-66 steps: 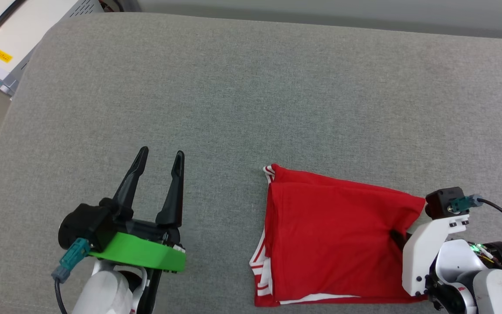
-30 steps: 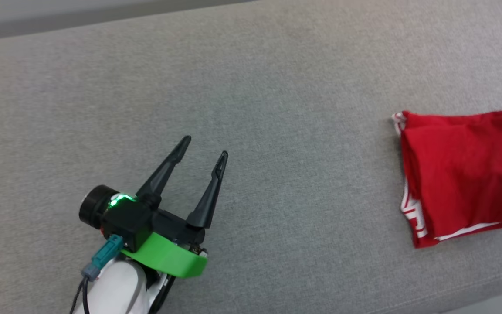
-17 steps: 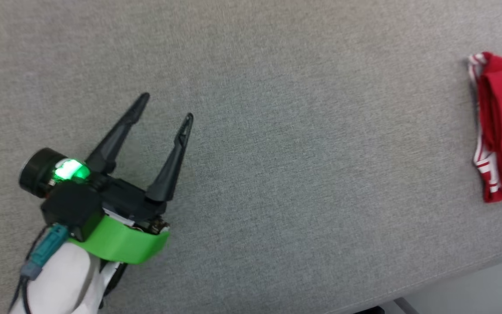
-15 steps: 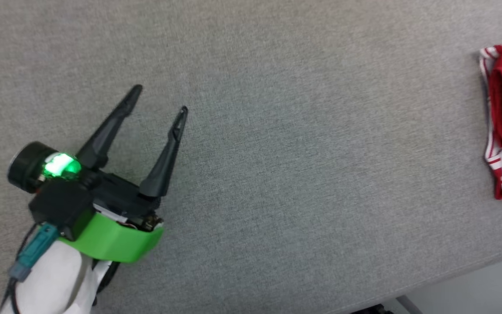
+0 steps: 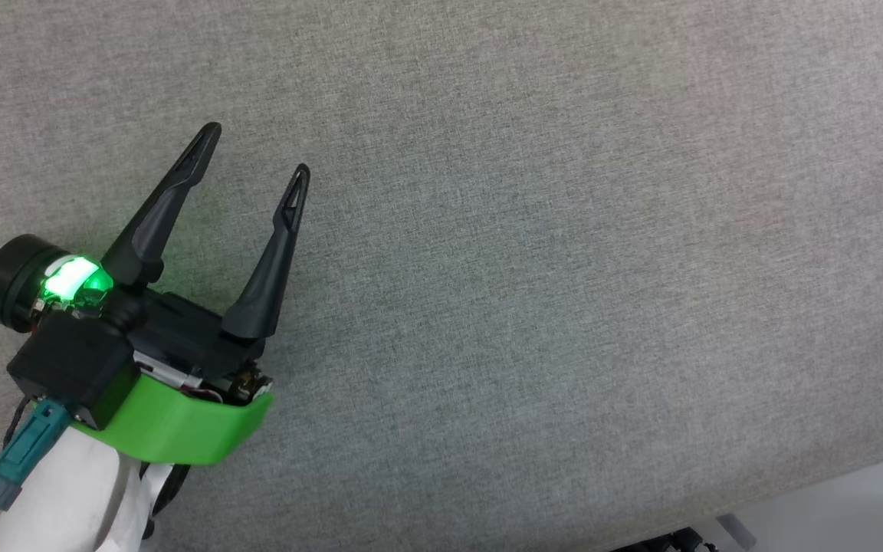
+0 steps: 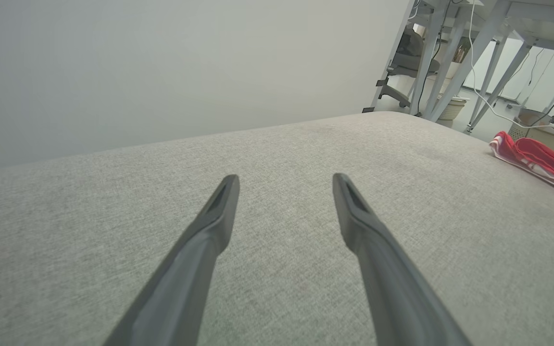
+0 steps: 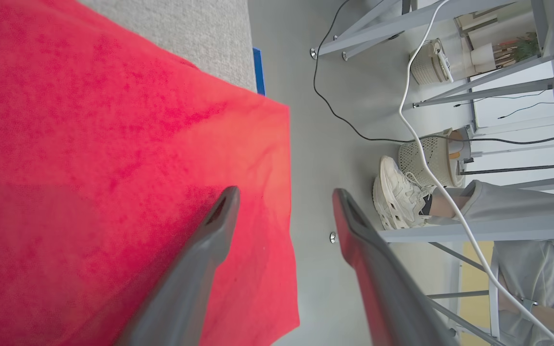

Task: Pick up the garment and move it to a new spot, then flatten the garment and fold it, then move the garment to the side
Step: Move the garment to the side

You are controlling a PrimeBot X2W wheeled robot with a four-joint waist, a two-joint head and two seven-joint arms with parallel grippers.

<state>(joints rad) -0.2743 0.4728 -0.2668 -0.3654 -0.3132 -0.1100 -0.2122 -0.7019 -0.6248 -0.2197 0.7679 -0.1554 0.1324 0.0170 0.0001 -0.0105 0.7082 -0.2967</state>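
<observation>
Garment (image 7: 113, 144) judged light, limp, unlikely to slip; best pinched at a folded edge. Left fingers (image 5: 170, 192) and right fingers (image 7: 195, 274) both spread, empty.

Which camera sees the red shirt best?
The right wrist view: the red shirt is close and large there. The left wrist view shows it small, far off at the right edge.

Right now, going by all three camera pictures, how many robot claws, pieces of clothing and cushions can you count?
Black two-fingered grippers: 2 (left gripper, right gripper, both open)
Red jersey garment: 1
Grey fabric cushion: 1
Total: 4
</observation>
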